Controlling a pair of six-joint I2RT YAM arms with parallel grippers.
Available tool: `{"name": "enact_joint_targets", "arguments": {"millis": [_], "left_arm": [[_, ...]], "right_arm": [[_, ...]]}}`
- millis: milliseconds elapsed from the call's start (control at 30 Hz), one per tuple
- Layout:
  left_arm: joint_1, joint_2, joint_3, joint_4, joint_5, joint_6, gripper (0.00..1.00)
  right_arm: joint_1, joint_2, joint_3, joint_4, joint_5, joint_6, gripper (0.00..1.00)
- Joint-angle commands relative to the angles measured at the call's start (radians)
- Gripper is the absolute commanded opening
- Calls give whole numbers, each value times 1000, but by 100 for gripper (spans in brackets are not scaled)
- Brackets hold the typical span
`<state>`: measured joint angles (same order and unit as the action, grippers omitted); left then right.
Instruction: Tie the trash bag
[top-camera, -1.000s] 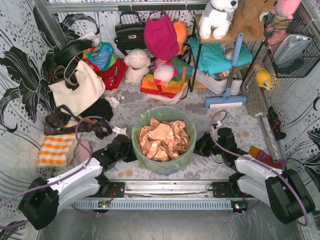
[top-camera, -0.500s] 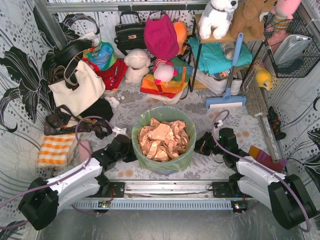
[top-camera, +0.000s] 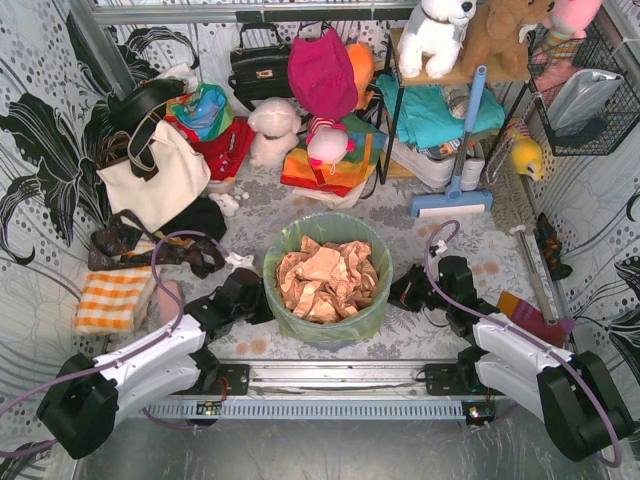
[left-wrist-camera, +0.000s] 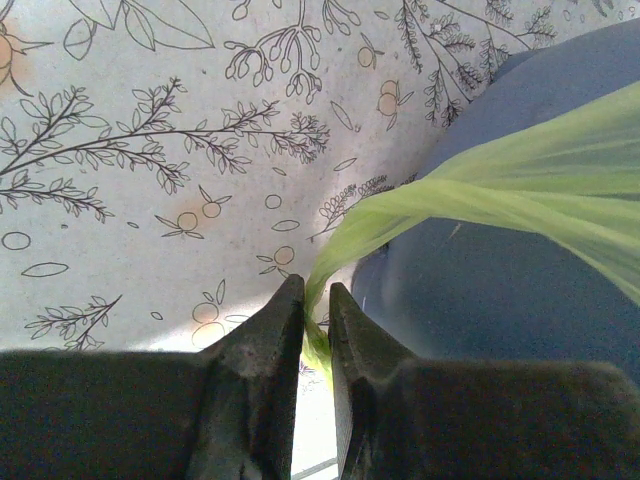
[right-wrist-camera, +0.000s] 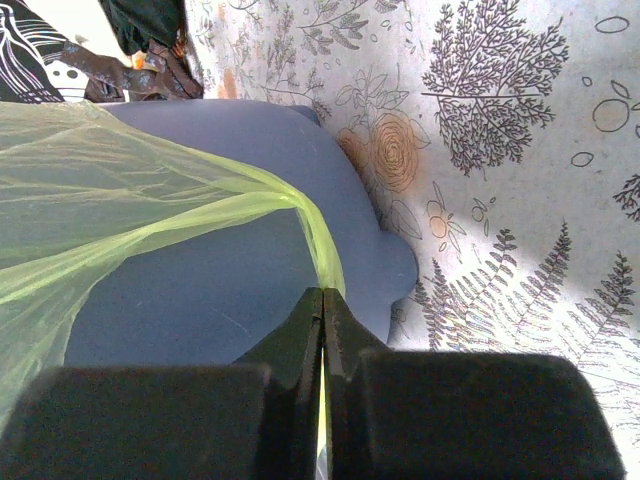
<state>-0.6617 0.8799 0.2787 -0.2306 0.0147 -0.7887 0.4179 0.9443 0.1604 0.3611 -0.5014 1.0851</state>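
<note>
**Both hands pinching bag rim, bag seated in bin**

Desk (top-camera: 395, 225): covered in a grey botanical-print cloth. Clutter of bags, soft toys and folded cloth along the far side, well apart from the work area.

Bin (right-wrist-camera: 200, 290): blue-grey, round, upright at desk centre between the two arms. Its wall shows in both wrist views.

Trash bag (top-camera: 325, 325): thin lime-green film lining the bin, rim folded over the outside of the bin. On each side the film is drawn out from the rim into a taut gathered strand.

Crumpled paper (top-camera: 325, 280): tan-brown, fills the bag to about rim level.

Left hand (left-wrist-camera: 315, 295): just beside the bin's left wall, low near the desk. Fingers nearly together, clenched on the gathered strand of bag film that runs between them.

Right hand (right-wrist-camera: 322, 295): just beside the bin's right wall. Fingers pressed fully together, with a thin sliver of the green film caught in the seam.
</note>
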Motion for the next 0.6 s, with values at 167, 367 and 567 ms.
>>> {"name": "enact_joint_targets", "arguments": {"millis": [167,367,567], "left_arm": [[-7,-18,24,25,-22,25,24],[-8,-7,32,23,-21,32,25],[-8,-9,30,28,-23,34,25]], "right_arm": [[7,19,9,3,17,3,0],[7,23,3,2,36,7,0],[7,42,10,6,36,6,0]]}}
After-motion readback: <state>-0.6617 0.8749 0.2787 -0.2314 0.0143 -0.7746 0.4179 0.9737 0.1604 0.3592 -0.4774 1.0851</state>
